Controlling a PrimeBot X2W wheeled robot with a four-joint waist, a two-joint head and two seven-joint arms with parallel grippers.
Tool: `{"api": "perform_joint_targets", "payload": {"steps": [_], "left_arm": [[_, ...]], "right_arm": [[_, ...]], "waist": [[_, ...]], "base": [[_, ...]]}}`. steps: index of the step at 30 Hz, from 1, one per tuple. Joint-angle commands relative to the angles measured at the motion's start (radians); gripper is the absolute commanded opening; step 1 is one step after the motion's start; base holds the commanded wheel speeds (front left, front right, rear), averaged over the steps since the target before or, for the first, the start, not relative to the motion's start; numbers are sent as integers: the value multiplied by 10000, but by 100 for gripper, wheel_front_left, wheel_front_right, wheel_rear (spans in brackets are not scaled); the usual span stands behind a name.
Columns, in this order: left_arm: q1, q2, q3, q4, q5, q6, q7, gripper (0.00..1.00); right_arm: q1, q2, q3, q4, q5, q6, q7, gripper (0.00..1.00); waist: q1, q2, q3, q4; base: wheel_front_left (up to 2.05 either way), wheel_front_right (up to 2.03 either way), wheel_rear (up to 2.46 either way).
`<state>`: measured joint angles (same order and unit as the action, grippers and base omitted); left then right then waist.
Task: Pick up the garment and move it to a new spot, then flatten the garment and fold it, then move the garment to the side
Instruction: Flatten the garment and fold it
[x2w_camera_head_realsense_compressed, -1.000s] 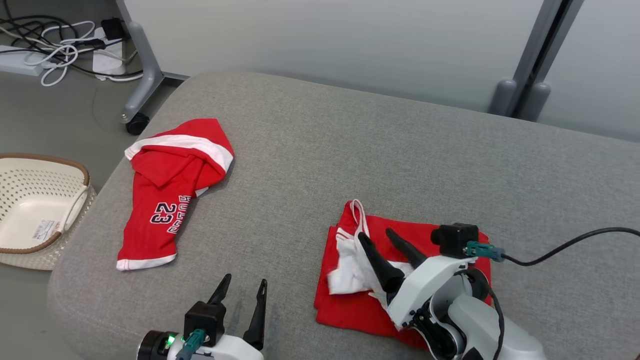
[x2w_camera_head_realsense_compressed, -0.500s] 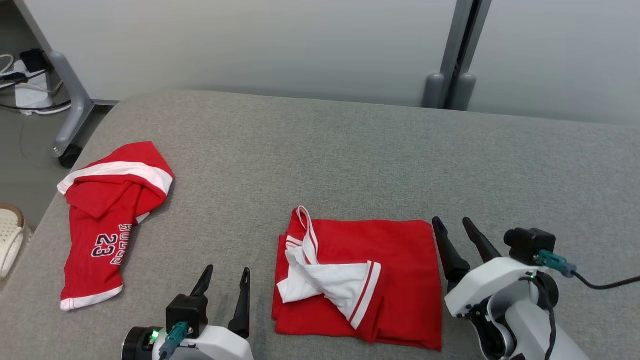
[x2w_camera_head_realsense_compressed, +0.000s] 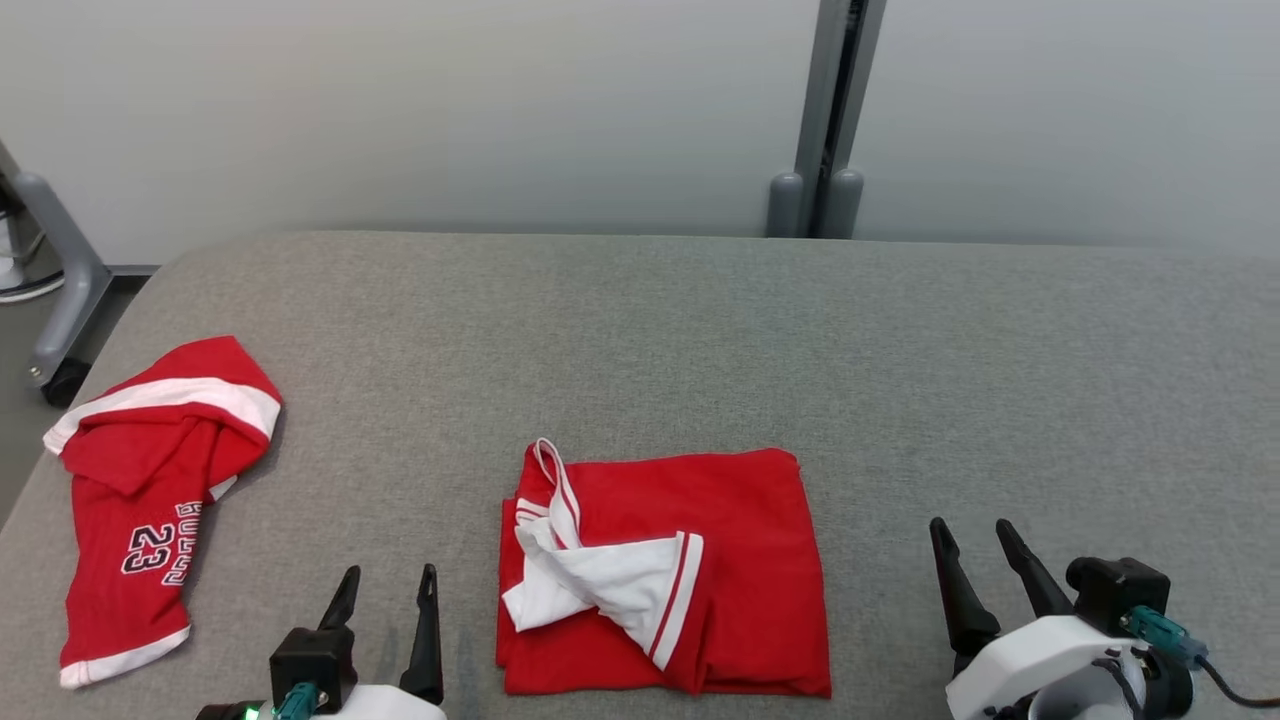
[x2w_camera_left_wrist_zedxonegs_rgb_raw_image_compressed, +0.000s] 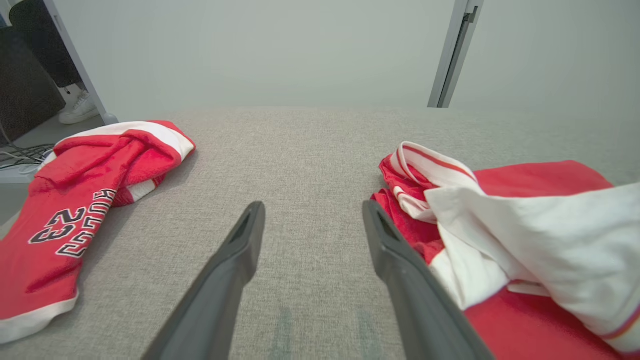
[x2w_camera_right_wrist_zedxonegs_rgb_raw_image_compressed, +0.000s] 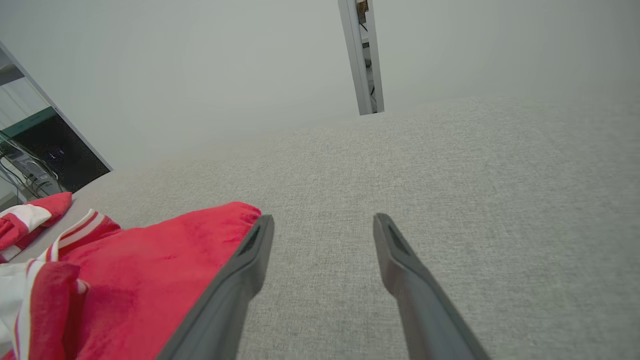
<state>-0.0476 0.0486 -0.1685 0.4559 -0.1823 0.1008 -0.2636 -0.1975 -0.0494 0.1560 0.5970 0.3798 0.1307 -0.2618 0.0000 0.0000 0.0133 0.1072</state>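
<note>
**Head view: left gripper (x2w_camera_head_realsense_compressed: 387, 572) and right gripper (x2w_camera_head_realsense_compressed: 969, 525) both spread, empty**

They are hovering either side of the folded red garment (x2w_camera_head_realsense_compressed: 740, 560), which is lying at the near edge of the grey cushion (x2w_camera_head_realsense_compressed: 640, 340). A crumpled red jersey (x2w_camera_head_realsense_compressed: 150, 480) is sitting by the left edge.

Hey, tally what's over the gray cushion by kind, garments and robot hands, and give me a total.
Red-and-white garments: 2, the folded red garment in the middle and the crumpled red garment printed 23 at the left.
Robot hands: 2, the left hand and the right hand, both open and empty.
Total: 4
</note>
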Motion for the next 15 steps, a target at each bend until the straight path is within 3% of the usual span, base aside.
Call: {"api": "perform_joint_targets", "payload": {"steps": [1, 15], "left_arm": [[151, 40, 210, -108, 113, -9, -11, 100], [941, 40, 1198, -589, 595, -81, -11, 100]], "right_arm": [[223, -53, -137, -94, -196, 1, -41, 100], [1287, -42, -774, -828, -1562, 1, -42, 100]], "waist": [[0, 0, -128, -277], [0, 0, -340, -1139]], "base": [[0, 0, 0], [0, 0, 0]]}}
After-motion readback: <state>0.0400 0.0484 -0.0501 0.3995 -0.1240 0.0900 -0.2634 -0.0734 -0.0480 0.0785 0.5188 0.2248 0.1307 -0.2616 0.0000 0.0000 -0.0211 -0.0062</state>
